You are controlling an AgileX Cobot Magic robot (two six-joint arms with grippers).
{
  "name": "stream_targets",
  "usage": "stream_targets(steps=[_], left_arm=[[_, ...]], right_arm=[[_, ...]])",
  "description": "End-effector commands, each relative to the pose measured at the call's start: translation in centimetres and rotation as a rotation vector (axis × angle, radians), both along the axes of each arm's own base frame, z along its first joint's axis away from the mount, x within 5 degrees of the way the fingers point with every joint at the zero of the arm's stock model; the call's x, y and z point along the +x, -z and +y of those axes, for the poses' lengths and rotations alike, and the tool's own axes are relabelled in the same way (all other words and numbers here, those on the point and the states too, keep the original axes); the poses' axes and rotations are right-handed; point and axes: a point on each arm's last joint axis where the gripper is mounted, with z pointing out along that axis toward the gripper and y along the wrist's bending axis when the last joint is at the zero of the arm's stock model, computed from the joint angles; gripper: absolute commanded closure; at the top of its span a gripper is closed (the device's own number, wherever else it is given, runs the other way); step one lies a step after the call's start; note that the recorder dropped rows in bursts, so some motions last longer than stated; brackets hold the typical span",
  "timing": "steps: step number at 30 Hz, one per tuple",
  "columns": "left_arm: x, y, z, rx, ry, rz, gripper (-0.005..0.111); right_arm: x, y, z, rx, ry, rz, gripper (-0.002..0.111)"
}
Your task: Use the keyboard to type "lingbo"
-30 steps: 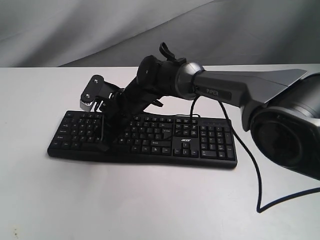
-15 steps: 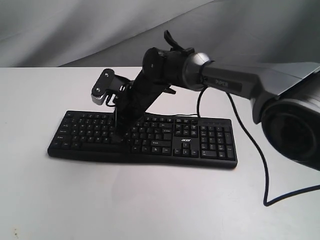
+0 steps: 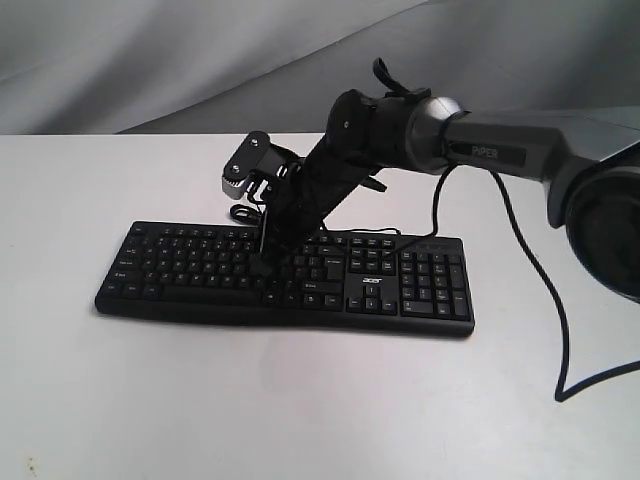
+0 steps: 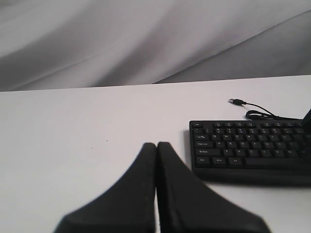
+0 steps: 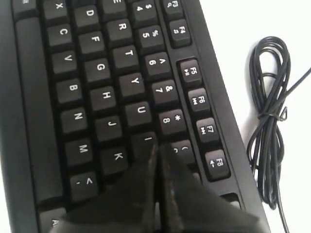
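The black keyboard [image 3: 190,268] lies flat on the white table, with the acer logo toward its right part. My right gripper [image 3: 262,268] reaches across it from the right and points down at the middle of the letter block. In the right wrist view the keyboard [image 5: 97,73] fills the frame and the right gripper [image 5: 158,148] is shut, its tips over the edge of the I key beside the 9 key. I cannot tell whether a key is pressed. My left gripper [image 4: 156,144] is shut and empty above bare table, beside the keyboard [image 4: 243,145]'s Ctrl end.
The keyboard's thin USB cable [image 5: 269,121] lies coiled on the table behind the function-key row, its plug [image 4: 236,101] loose on the table. The right arm's own black cable [image 3: 545,300] hangs and loops over the table at the right. A grey cloth backdrop rises behind the table.
The right arm has swung to the right along the keyboard. Its shut gripper went from the left part of the letter block to the middle.
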Motion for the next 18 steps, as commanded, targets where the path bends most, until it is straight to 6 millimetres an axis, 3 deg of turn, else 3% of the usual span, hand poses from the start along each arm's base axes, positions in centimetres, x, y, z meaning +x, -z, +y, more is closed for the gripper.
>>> stream_targets(steps=[1,18], left_arm=[[0.0,0.1,0.0,-0.005,0.000,-0.006,0.106],[0.0,0.1,0.0,-0.005,0.000,-0.006,0.106]], right_arm=[[0.1,-0.7,-0.2,0.020,0.006,-0.010,0.108],[0.1,0.8,-0.1,0.004,0.007,0.014,0.108]])
